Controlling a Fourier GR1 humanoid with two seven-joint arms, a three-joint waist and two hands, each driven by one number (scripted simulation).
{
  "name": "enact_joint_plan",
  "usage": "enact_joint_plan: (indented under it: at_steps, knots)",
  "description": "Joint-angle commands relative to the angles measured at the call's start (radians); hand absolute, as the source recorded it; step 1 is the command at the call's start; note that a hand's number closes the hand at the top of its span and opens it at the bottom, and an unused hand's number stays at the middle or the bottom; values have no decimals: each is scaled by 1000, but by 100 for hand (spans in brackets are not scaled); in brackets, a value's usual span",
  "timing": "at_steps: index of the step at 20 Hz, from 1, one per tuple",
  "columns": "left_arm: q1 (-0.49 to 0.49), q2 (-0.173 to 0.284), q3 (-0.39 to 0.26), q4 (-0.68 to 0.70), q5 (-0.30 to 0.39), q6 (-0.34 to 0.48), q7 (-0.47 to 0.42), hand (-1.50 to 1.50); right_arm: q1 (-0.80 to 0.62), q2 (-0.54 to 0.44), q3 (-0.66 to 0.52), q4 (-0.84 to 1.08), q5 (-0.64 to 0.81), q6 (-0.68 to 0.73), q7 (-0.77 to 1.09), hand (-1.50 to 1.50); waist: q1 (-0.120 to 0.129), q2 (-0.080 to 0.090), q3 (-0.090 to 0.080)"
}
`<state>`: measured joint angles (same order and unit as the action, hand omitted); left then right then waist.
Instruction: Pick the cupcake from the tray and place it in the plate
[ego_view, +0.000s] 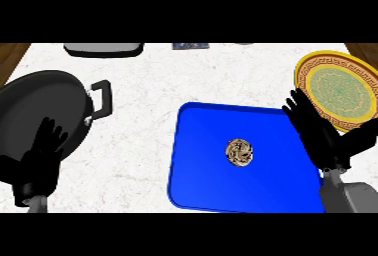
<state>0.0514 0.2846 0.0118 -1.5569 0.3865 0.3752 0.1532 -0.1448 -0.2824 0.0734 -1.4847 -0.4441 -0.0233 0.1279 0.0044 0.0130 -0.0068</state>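
Cupcake (240, 152) sits near the middle of the blue tray (203, 185), seen from above as a small round patterned disc, so it shows no long axis to line up with. It lies to the left of the right robot hand (319, 134) and slightly nearer the robot, with only bare tray floor between them. That robot hand hovers over the tray's right edge, fingers straight and spread, holding nothing. The left robot hand (40, 160) is well apart on the far side, resting open and empty over the rim of the black pan (37, 100), so the right one is plainly the nearer and the likely one to do the picking.

The gold and green plate (339, 87) lies just beyond and to the right of the right robot hand, partly cut by the view's edge, close to the tray's far right corner. Judging from this layout, the coming move is a short sideways reach left and down onto the cupcake, then a lift and a carry back right and forward. Nothing else stands on the tray, and the pale surface (148, 80) between tray and plate shows no obstacle; the tray's raised rim is the one edge to clear.
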Motion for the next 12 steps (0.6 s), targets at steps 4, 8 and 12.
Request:
enact_joint_plan:
  at_steps: [4, 8, 12]
  knots:
    - [-9, 28, -136, 54, -73, -96, 55, 0, -210, -146, -100, -28, 73, 36, -71, 150, -10, -10, 7]
    - [13, 14, -193, 37, -81, -144, 40, 0, -175, -328, -92, 25, 407, -115, -120, 150, -50, 0, 0]
    - [-7, -43, -254, 75, -113, -145, 24, 0, -106, -123, -131, 39, 399, -296, -314, -150, -32, -6, 7]
